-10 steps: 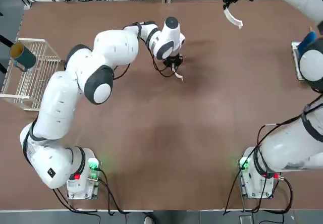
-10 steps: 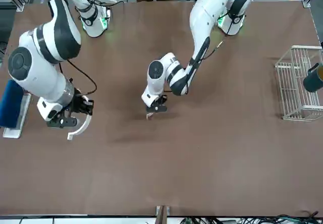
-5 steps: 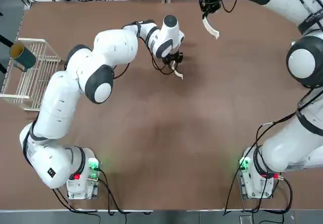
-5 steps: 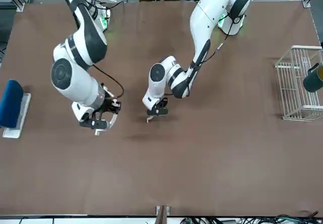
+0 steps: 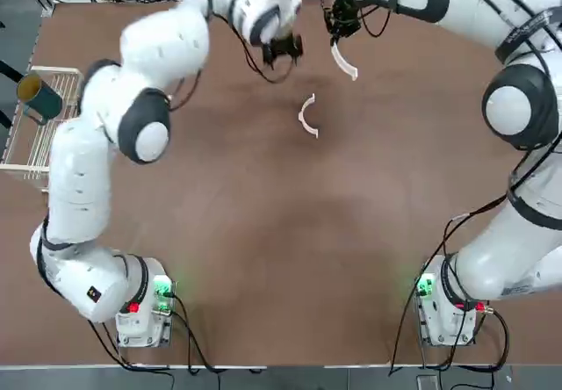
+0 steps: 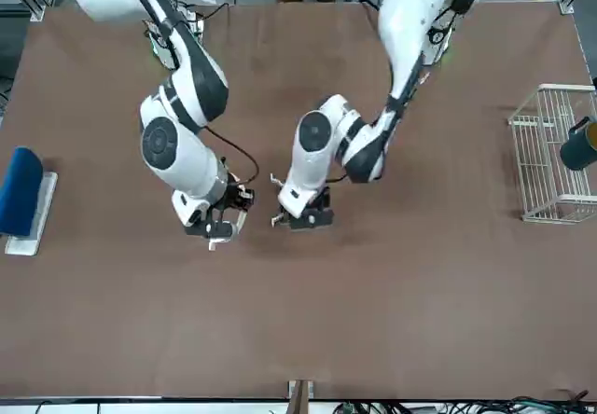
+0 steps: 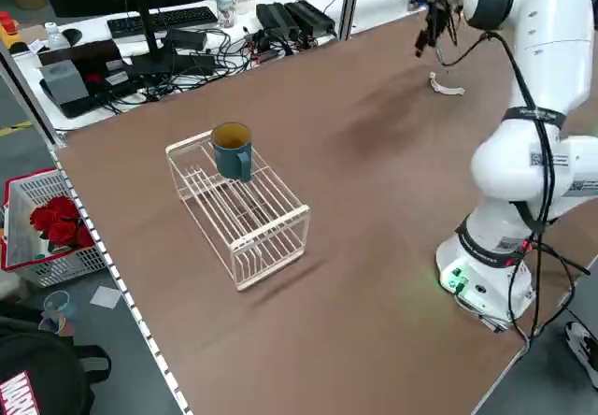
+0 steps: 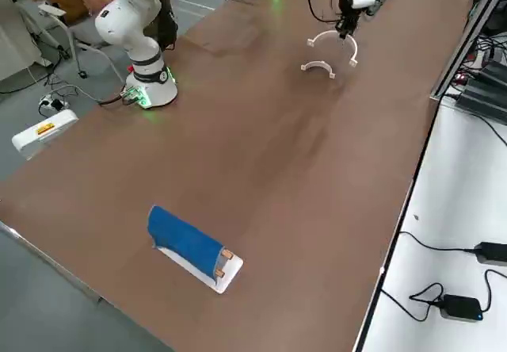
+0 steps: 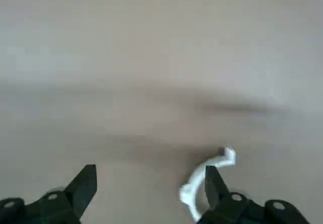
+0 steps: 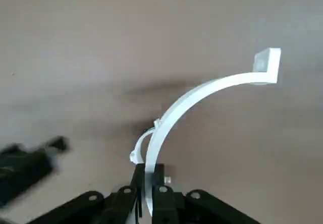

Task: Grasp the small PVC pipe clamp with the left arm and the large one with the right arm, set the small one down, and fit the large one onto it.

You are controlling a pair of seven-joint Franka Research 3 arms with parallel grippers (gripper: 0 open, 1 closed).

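the left gripper (image 5: pixel 281 49) has let go and lifted away toward the table's far edge, jaws spread wide. the right gripper (image 5: pixel 338 30), clenched on the large clamp (image 5: pixel 344 61), has swung in near the small clamp (image 5: pixel 306 116), which now lies free on the table (image 5: pixel 263 232).

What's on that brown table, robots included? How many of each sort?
Arms: 2 (left arm, right arm)
Clamps: 2 (small clamp, large clamp)
Rack: 1
Mug: 1
Blue cloth on a white stand: 1
Total: 7
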